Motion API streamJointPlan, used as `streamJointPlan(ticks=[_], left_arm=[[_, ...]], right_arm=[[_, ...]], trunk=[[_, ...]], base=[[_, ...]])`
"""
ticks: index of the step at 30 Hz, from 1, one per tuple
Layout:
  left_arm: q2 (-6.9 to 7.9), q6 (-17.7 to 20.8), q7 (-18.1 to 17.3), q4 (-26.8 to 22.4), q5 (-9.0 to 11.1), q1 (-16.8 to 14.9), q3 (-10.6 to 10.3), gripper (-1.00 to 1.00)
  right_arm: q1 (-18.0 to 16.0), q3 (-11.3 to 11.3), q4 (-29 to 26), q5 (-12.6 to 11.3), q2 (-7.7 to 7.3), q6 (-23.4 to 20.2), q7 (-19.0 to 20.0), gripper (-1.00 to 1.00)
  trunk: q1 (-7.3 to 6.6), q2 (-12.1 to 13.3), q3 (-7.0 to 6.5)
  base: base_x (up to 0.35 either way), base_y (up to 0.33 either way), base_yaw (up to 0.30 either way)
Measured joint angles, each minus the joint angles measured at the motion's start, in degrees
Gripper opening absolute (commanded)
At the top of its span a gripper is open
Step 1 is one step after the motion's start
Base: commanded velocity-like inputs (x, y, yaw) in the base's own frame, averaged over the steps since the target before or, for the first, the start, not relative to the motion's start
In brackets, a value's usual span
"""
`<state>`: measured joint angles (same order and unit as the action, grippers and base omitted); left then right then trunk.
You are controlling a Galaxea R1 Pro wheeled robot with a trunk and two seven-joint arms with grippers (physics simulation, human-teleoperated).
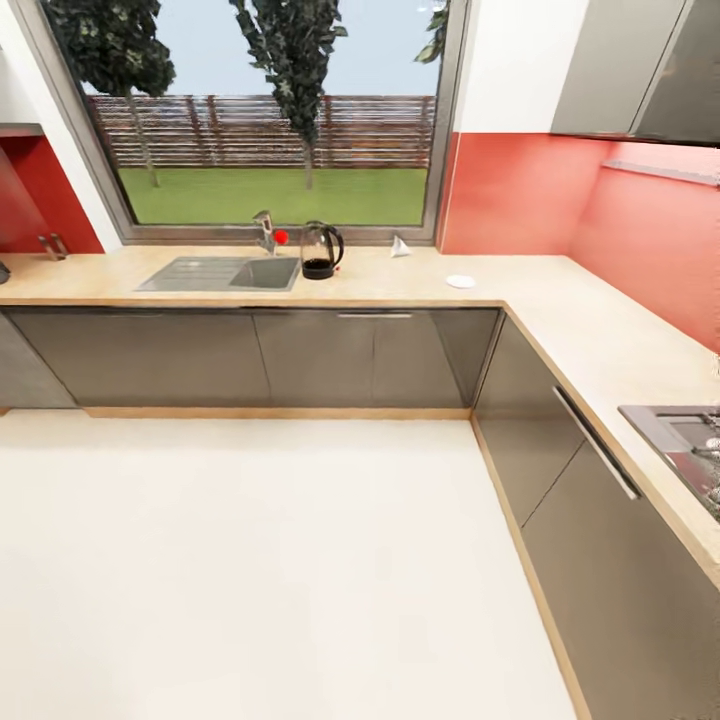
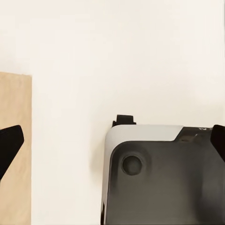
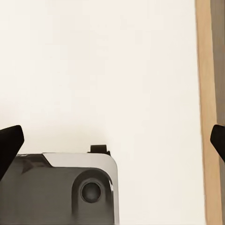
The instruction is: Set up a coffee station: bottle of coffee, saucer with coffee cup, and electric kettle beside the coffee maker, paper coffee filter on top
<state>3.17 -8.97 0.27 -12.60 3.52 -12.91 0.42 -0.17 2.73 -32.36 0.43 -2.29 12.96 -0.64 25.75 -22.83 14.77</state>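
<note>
The electric kettle (image 1: pixel 322 250), clear glass with a black base and loop handle, stands on the kitchen countertop (image 1: pixel 560 300) just right of the sink. A small white cone, the paper coffee filter (image 1: pixel 399 246), lies by the window sill. The saucer (image 1: pixel 460 281) lies flat near the counter's corner. The coffee maker, bottle of coffee and coffee cup are out of view. My left gripper (image 2: pixel 112 143) hangs open over the pale floor, black fingertips (image 2: pixel 10 143) wide apart. My right gripper (image 3: pixel 112 143) is open too, fingertips (image 3: pixel 9 145) spread, nothing between them.
A steel sink (image 1: pixel 222 273) with a faucet (image 1: pixel 265 232) sits under the window. A stove top (image 1: pixel 685 440) is set in the right counter run. Dark grey cabinets (image 1: pixel 320 355) line both runs. My grey base (image 2: pixel 164 178) shows below the grippers, on open pale floor (image 1: pixel 250 560).
</note>
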Motion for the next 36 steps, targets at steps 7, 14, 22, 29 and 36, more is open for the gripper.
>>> streamJointPlan(ticks=[7, 14, 22, 29, 36], left_arm=[[0.0, 0.0, 0.0, 0.01, -0.02, -0.01, 0.01, 1.0], [0.0, 0.0, -0.05, 0.06, -0.02, 0.01, -0.09, 1.0], [0.0, 0.0, -0.09, 0.07, -0.02, 0.02, -0.08, 1.0], [0.0, 0.0, -0.07, 0.07, -0.02, 0.02, -0.07, 1.0], [0.0, 0.0, -0.02, 0.07, -0.02, 0.02, -0.06, 1.0]], right_arm=[[0.0, 0.03, 0.69, 0.04, 0.0, -0.08, 0.0, 1.0], [0.01, -0.13, 0.72, 0.04, 0.0, -0.01, 0.0, 1.0], [0.0, -0.27, 0.8, 0.04, 0.0, -0.01, 0.0, 1.0], [0.0, -0.3, 0.81, 0.04, 0.0, 0.0, 0.0, 1.0], [0.0, -0.3, 0.81, 0.04, 0.0, 0.0, 0.0, 1.0]], trunk=[[0.0, 0.0, -0.39], [0.0, 0.0, -0.94], [0.0, 0.0, -1.65], [0.0, 0.0, -2.27], [0.0, 0.0, -2.9]], base=[[0.0, 0.0, -0.054], [0.0, 0.0, -0.002], [0.0, 0.0, 0.0], [0.0, 0.0, 0.0], [0.0, 0.0, 0.0]])
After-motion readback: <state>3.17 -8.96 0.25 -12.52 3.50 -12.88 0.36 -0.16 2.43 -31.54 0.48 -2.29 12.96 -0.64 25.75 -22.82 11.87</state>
